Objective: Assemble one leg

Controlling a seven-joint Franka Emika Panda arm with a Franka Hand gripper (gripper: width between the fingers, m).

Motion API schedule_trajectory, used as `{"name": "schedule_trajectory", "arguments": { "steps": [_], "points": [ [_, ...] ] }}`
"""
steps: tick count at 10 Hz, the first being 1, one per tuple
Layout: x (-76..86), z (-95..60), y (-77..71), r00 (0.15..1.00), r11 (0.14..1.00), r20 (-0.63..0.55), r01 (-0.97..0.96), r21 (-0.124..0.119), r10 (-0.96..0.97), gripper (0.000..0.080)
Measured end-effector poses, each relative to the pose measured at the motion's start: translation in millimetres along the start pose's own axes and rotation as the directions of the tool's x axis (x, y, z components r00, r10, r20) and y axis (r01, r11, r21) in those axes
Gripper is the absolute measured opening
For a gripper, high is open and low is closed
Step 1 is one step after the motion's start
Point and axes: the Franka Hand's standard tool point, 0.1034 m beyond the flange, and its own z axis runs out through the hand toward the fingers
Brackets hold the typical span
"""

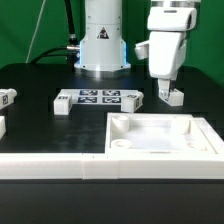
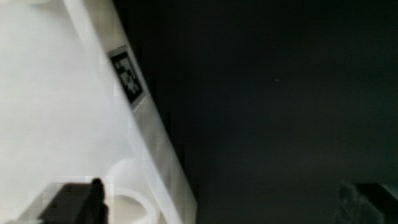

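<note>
Two tool [image 1: 168, 90] fingers spread wide, gripping nothing, above a leg [image 1: 173, 97].

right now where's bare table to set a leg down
Bare: between the left leg and the leg by the marker board. Crowded: the exterior view's right, gripper over a leg, beside the tray.

Worktop [image 1: 40, 130] was black and matte. Marker board [image 1: 98, 98] was white with two rows of black-and-white square tags. Tray [image 1: 160, 140] was white with a black-and-white marker on its side. The leg [image 1: 172, 96] under the gripper [image 1: 165, 90] was white; two more legs [image 1: 63, 104] [image 1: 7, 98] were white with black markings. Arm casing was white, with a blue glow at the robot base [image 1: 104, 62]. Backdrop [image 1: 25, 25] was green. In the wrist view, the gripper fingers [image 2: 75, 203] were black, and one white part carried a black-and-white marker [image 2: 128, 77].
</note>
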Motion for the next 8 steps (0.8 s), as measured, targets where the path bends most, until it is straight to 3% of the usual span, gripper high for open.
{"name": "schedule_trajectory", "arguments": {
  "steps": [1, 4, 6, 8],
  "points": [
    [-0.9, 2.8, -6.4, 0.992, 0.993, -0.020, -0.122, -0.002, 0.121, 0.0649],
    [2.2, 7.2, -34.3, 0.891, 0.890, -0.001, -0.454, 0.043, 0.454, 0.0649],
    [3.8, 6.0, -54.9, 0.765, 0.764, 0.022, -0.643, 0.059, 0.643, 0.0649],
    [8.8, 6.2, -63.0, 0.674, 0.671, 0.034, -0.739, 0.063, 0.738, 0.0649]
  ]
}}
